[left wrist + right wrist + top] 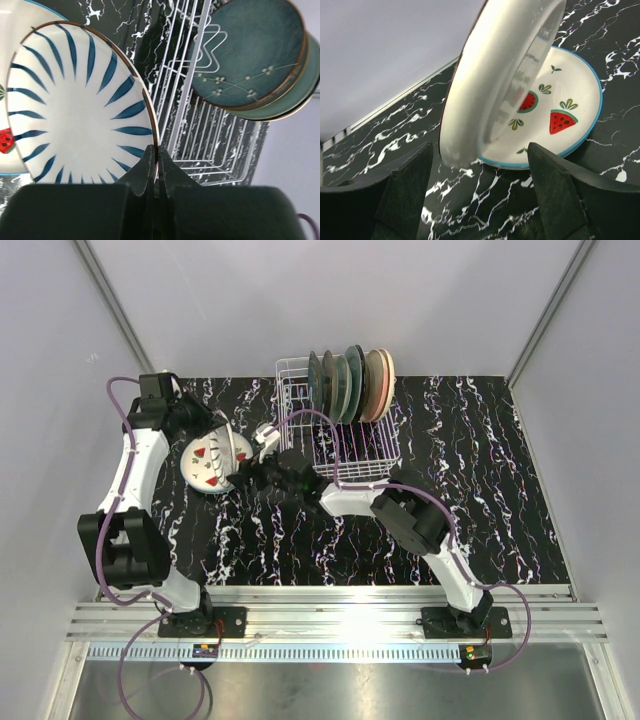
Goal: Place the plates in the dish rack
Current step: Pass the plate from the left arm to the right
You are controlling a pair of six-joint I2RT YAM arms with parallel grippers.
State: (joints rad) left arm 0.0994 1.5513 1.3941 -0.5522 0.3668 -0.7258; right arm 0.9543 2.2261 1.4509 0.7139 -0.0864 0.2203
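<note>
**Striped plate up on edge, handover pending**

Step in hand, by my read: getting the striped plate (pixel 80 110) off the pile & across to the rack (pixel 355 455). The left tool (pixel 156 156) is pressed together on the plate's rim, pinching it so it stands tilted on edge. It stands over the melon plate (pixel 565 115), which lies flat on the tabletop (pixel 480 490), left of centre.

The right tool (pixel 479 165) is spread wide w/ the plate's pale underside rim between its fingers. No contact that I can see, and the rim sits nearer one finger than the other.

The rack is just right of the pair, towards the far side. The racked plates (pixel 350 380) stand upright at its far end, and the near slots look free.

Next move prob calls for:
- centre the right tool on the rim, then close.
- left lets go only once the right has a firm pinch, as a glazed rim could slip.
- keep the plate upright, swing it right & drop it between prongs just near of the racked ones.
- the melon plate goes after.
</note>
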